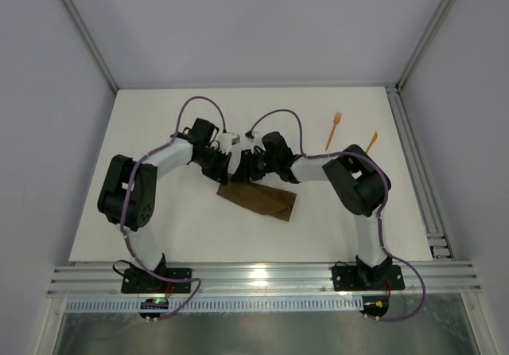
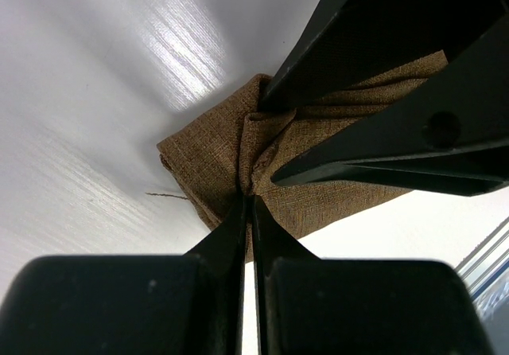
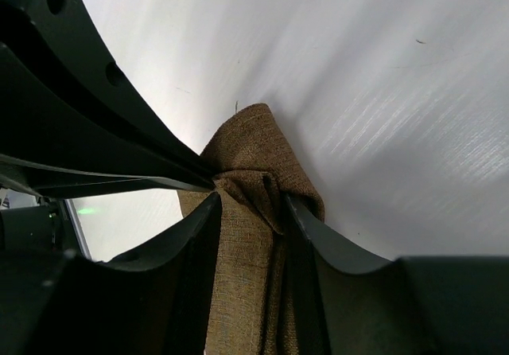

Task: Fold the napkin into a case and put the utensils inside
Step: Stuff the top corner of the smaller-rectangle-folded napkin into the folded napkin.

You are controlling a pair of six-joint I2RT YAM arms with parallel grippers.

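1. Two tools meet over the middle of the surface point(image 1: 175, 228), their tips almost touching. My left tool point(image 2: 248, 202) is clenched, its jaws nearly together and pinching a thin edge of the napkin point(image 2: 203, 152).
2. My right tool point(image 3: 250, 200) is part open and not grasping yet. Its jaws stand a little wider, with a bunched ridge of the same cloth lying loose between the fingers point(image 3: 208, 212).
3. In the left wrist view, the right tool's fingers come in from the upper right and bear on the cloth just beside my left tips. Creases spread out from that pinched spot.
4. The napkin is dark brown and coarsely woven, and it is folded over itself in layers. From the top view it lies as a slanted band on the white surface. Its upper left end sits under the two tools, and the rest runs toward the near right, flat on the surface.
5. Farther out, toward the far right of the surface, I see the orange fork point(image 1: 332, 130) and the orange pointed utensil point(image 1: 371, 142). They lie near each other without touching, both slanted. Both are well apart from the napkin and outside its folds.
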